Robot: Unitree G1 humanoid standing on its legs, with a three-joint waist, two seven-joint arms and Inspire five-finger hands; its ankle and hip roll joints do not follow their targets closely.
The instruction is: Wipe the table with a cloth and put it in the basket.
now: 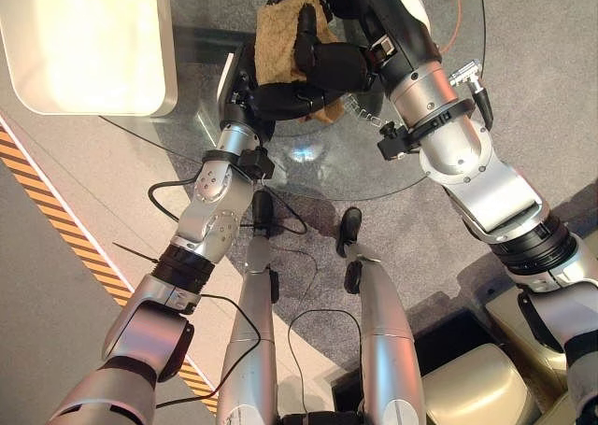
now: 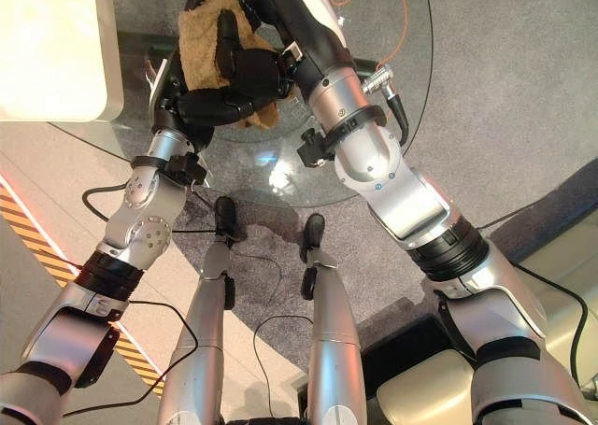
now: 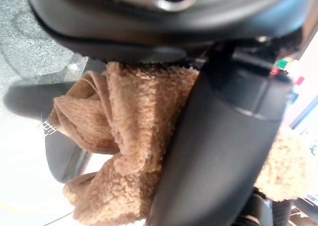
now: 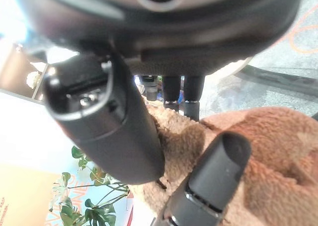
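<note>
Left eye view, tan terry cloth (image 1: 280, 33) at twelve o'clock held above round glass table (image 1: 411, 177), left hand (image 1: 280, 98) and right hand (image 1: 327, 61) both curled round it, white basket (image 1: 84, 42) at ten o'clock, no legible writing.

Both hands crowd over the brown cloth (image 1: 280, 33) held above the round glass table (image 1: 420, 177), and much of the cloth lies hidden beneath them. The right hand (image 1: 327, 61) covers its middle; the left hand (image 1: 280, 98) hides its near edge. The table's far rim is cut off by the picture's top edge. Beside the table, a cream basket (image 1: 84, 42) runs off the picture's left side. In the right wrist view, the greenery (image 4: 84, 206) beyond the cloth is blurred.
</note>
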